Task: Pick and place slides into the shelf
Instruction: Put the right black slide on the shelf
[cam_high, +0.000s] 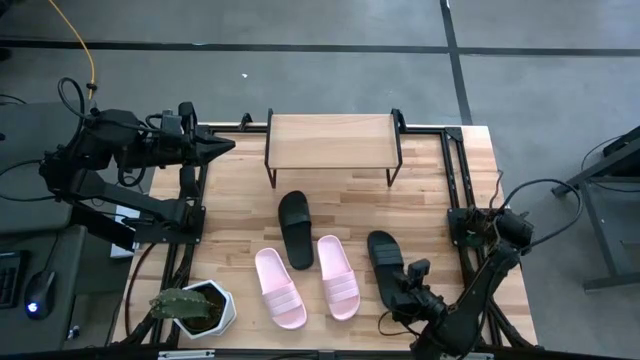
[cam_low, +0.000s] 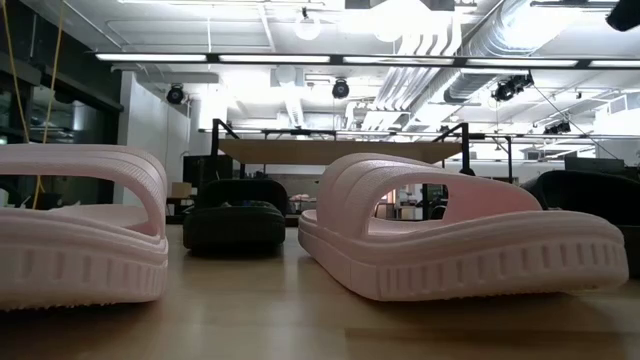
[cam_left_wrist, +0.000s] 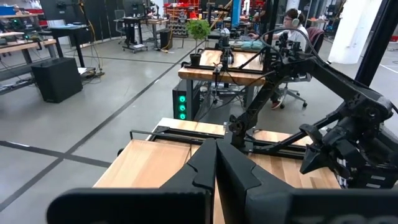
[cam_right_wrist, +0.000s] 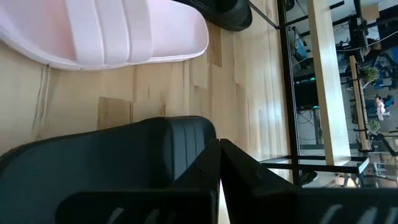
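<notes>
The shelf (cam_high: 333, 142) stands on thin black legs at the table's far side; the low view shows it (cam_low: 340, 150) behind the slides. One black slide (cam_high: 296, 228) lies sole-down in front of it. Two pink slides (cam_high: 279, 287) (cam_high: 338, 276) lie side by side near the near edge, large in the low view (cam_low: 80, 240) (cam_low: 450, 240). A second black slide (cam_high: 385, 262) lies to their right. My right gripper (cam_high: 412, 272) is shut, above this slide's ribbed strap (cam_right_wrist: 124, 155). My left gripper (cam_high: 226, 143) is shut, left of the shelf. My right gripper (cam_right_wrist: 219, 148) has its shut fingers above the black slide's ribbed strap (cam_right_wrist: 186, 140), coming from the table's near right side. I cannot tell whether they touch it. The slide lies flat on the table.
A potted plant in a white pot (cam_high: 195, 305) stands at the table's near left corner. Black frame rails (cam_high: 455, 170) run along the table's left and right sides. Bare wood lies between the shelf and the slides. A person sits in the room beyond (cam_left_wrist: 292, 25).
</notes>
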